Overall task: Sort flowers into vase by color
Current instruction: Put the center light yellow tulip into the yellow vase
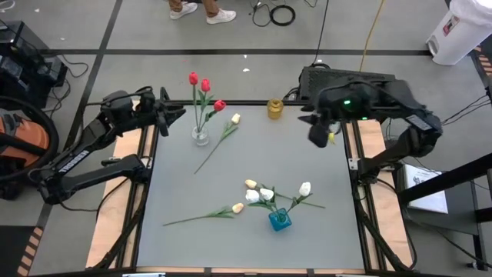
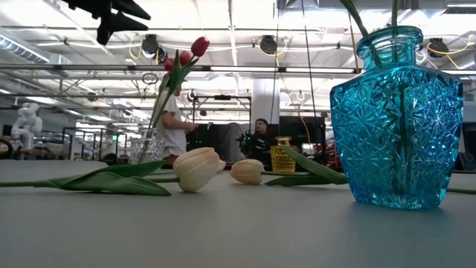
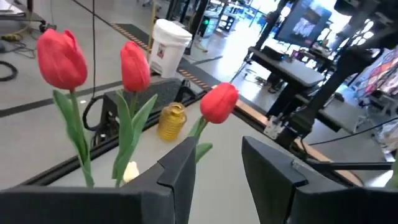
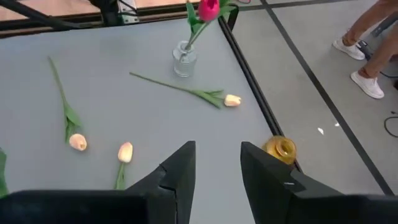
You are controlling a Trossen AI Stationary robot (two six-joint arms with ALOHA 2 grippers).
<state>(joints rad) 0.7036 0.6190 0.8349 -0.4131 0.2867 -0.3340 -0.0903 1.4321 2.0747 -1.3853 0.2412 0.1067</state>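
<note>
**Red tulips gathered, cream ones not yet sorted**

Red flowers (image 1: 204, 86) stood in clear vase (image 1: 201, 137) at far left; white heads (image 1: 265, 193) grouped in blue vase (image 1: 279, 220) near front. Three cream stems lying loose: one (image 1: 223, 135) beside clear vase, one (image 1: 207, 215) left of blue vase, one behind it. Yellow vase (image 1: 275, 108) empty at far edge, presumably for these. Left gripper (image 1: 178, 112) hovering just beside red tulips, fingers (image 3: 186, 168) parted, holding nothing. Right gripper (image 1: 320, 132) raised over far right edge, fingers (image 4: 180, 168) apart, empty.

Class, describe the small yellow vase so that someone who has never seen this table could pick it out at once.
Look along the grey table's far edge, between the two arms. To the right of the clear vase holding red tulips stands the small yellow vase. Unlike the clear vase and the blue vase, it holds no flowers.
</note>
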